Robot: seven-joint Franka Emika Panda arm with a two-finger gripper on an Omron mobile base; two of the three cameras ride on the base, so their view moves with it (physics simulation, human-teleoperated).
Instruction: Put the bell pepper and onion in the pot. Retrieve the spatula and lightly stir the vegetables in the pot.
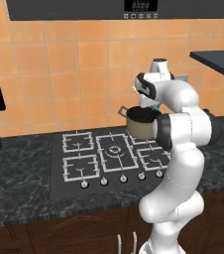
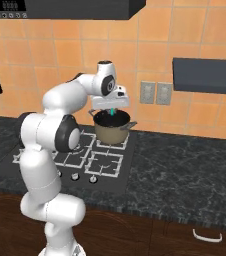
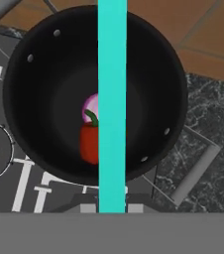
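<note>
Arm: my white arm rises from the base in front of the stove [image 1: 109,154], bends at the elbow and reaches forward, so the wrist ends above the pot [image 2: 111,129].
Hand: it points straight down over the pot's mouth, close above the rim.
Gripper [image 2: 114,108]: my jaws are closed on the spatula's teal handle; the fingertips themselves are hidden behind the hand in the base views.
Spatula [image 3: 112,104]: crosswise in my grip, the handle runs as a straight teal bar above the pot, across the middle of its opening in the hand view. I cannot make out the blade.
Pot: it stands on the stove's rear right burner, near the tiled wall [image 1: 59,69], dark inside, with a loop handle sticking out at each side.
Bell pepper [image 3: 88,143]: on the pot's floor, red with a green stem, just beside the spatula handle and partly hidden behind it.
Onion [image 3: 91,104]: on the pot's floor, touching the pepper on its stem side, also half covered by the handle.
Counter [image 2: 185,170]: dark marbled stone around the stove, on both sides of the pot.
</note>
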